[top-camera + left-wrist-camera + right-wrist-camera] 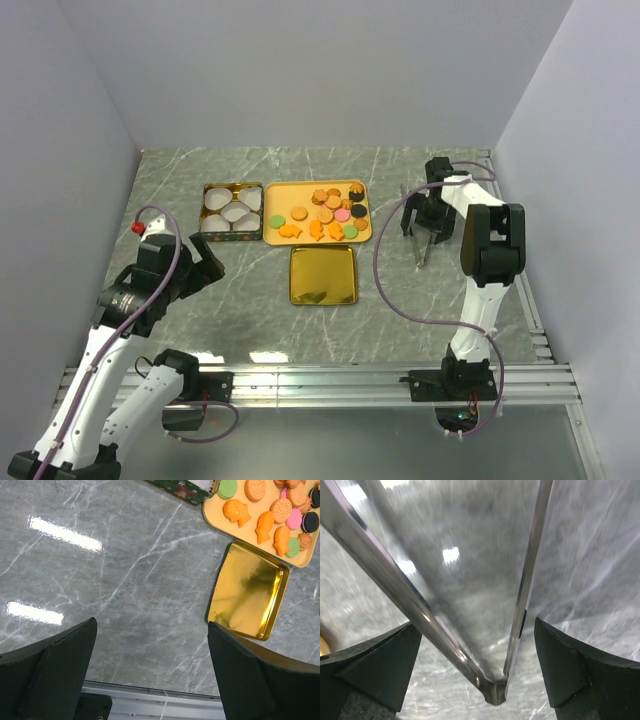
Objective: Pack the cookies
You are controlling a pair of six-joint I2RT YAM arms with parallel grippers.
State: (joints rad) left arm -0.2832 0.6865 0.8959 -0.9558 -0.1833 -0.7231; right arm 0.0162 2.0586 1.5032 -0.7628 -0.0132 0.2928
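The cookies [325, 212] lie loose on an orange tray [285, 192] at the table's middle back: orange rounds and fish shapes, a few green, pink and dark ones. They also show in the left wrist view [280, 512]. Metal tongs [420, 250] lie on the table right of the tray. My right gripper [425, 225] is open and low over the tongs; in the right wrist view the tongs [395, 580] lie between the spread fingers of my right gripper [476, 625], with gaps on both sides. My left gripper [205, 265] is open and empty above bare table [151, 625].
A green-sided tin [205, 188] holding white paper cups stands left of the tray. Its gold lid [322, 275] lies upturned in front of the tray, also in the left wrist view [250, 597]. Grey walls close in the table on three sides.
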